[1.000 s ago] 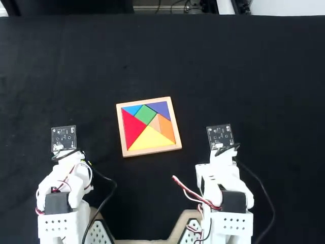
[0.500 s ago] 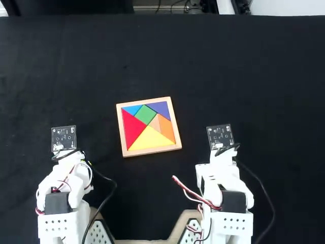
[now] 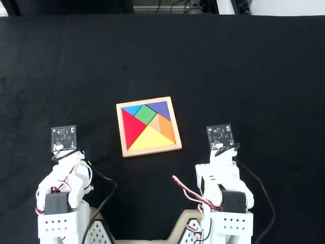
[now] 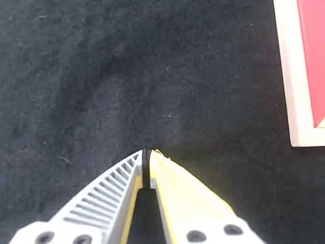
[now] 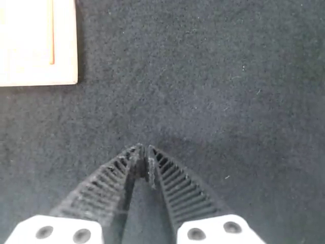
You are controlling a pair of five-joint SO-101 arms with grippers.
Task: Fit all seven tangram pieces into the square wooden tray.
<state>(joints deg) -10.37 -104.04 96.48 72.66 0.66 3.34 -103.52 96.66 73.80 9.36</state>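
- The square wooden tray (image 3: 152,151) lies flat on the black cloth (image 3: 244,76) near the middle of the table, turned slightly off square to the table edges.
- All seven pieces sit inside it and fill the frame with no gap that I can make out.
- The red triangle (image 3: 132,128) takes the side nearer the left arm, and the yellow triangle (image 3: 151,138) takes the edge nearest the arms; the two meet along a slanted line.
- The green square (image 3: 147,115) stands on its corner above where they meet, with the blue triangle (image 3: 132,109) on one side of it and the purple triangle on the other, both along the far edge.
- The orange slanted piece lies along the side nearer the right arm, and the pale orange triangle (image 3: 155,122) is tucked between it and the green square.
- The left arm (image 3: 63,183) is folded back at the near edge, apart from the tray. Its claw (image 4: 148,155) is closed with the tips touching, holding nothing, over bare cloth beside the tray's edge.
- The right arm (image 3: 223,183) is folded back the same way on the other side. Its claw (image 5: 144,151) is also closed and holds nothing, over cloth near a tray corner.
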